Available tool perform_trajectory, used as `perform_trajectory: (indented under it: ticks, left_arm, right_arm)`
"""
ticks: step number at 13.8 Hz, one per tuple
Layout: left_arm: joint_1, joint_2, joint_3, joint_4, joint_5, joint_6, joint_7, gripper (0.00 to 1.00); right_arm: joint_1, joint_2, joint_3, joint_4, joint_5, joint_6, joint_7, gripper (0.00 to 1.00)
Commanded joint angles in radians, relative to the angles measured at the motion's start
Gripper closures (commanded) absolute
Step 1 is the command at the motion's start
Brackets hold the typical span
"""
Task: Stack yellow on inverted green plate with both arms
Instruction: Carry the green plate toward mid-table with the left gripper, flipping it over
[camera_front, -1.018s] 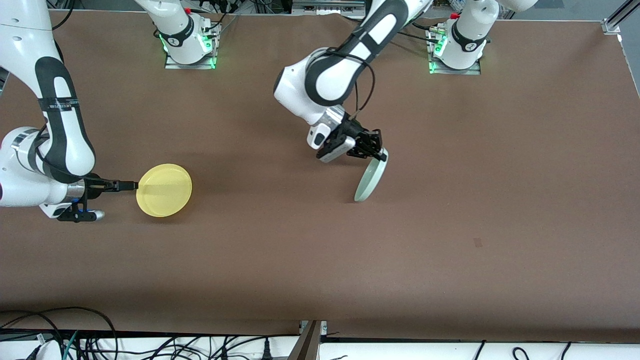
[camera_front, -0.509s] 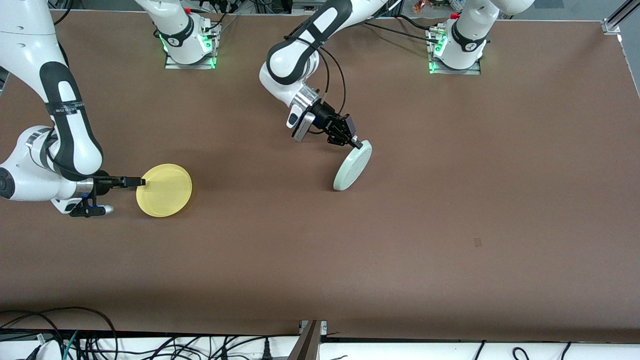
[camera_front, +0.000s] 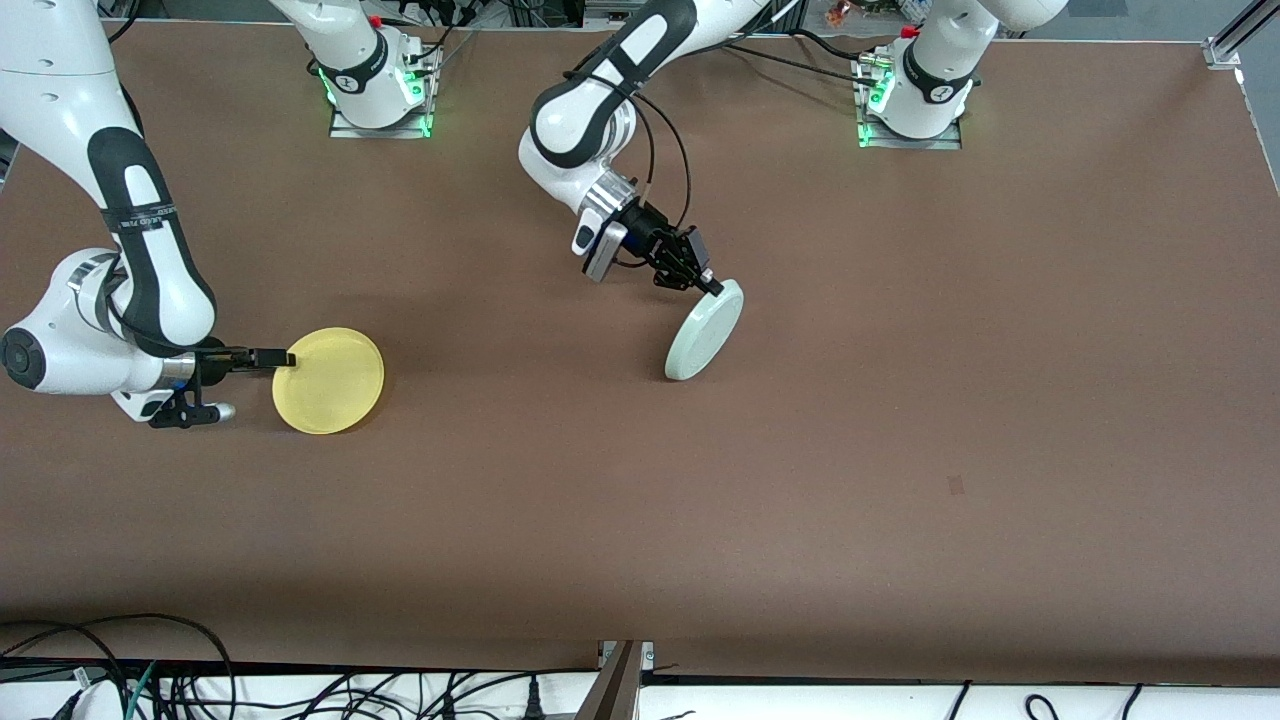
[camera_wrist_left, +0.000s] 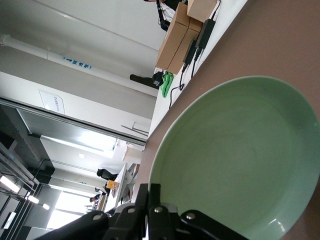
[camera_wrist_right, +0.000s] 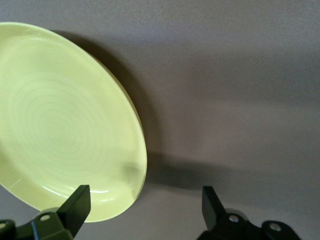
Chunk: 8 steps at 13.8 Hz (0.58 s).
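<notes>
The yellow plate (camera_front: 328, 380) lies flat on the table toward the right arm's end and fills much of the right wrist view (camera_wrist_right: 65, 130). My right gripper (camera_front: 283, 357) is open at the plate's rim, one finger (camera_wrist_right: 75, 202) over the plate and the other over bare table. The green plate (camera_front: 705, 330) stands tilted near the table's middle, its lower edge at the table. My left gripper (camera_front: 712, 287) is shut on its upper rim. The left wrist view shows the plate's hollow face (camera_wrist_left: 235, 160) and the closed fingers (camera_wrist_left: 155, 192) on the rim.
The brown table (camera_front: 900, 400) stretches on toward the left arm's end and toward the front camera. The arm bases (camera_front: 375, 90) stand along the edge farthest from the camera. Cables (camera_front: 150, 680) hang off the near edge.
The left arm swung the green plate toward the right arm's end and tipped it lower, then nearly stopped. The right gripper crept closer to the yellow plate's rim.
</notes>
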Motion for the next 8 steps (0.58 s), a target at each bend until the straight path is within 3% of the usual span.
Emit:
perform_trajectory:
  ticks: [1, 5, 8]
  left_arm:
    - [-0.021, 0.029, 0.013, 0.033, 0.008, -0.075, -0.016, 1.0]
    - [-0.018, 0.057, 0.048, 0.033, 0.013, -0.072, -0.04, 1.0]
    - [-0.018, 0.067, 0.067, 0.034, 0.022, -0.063, -0.039, 1.0]
  right_arm:
    - [-0.013, -0.003, 0.008, -0.019, 0.026, 0.026, -0.029, 0.03]
    - [-0.008, 0.01, 0.012, -0.019, 0.044, 0.049, -0.03, 0.04]
    - [-0.005, 0.007, 0.012, -0.014, 0.044, 0.037, -0.03, 0.67]
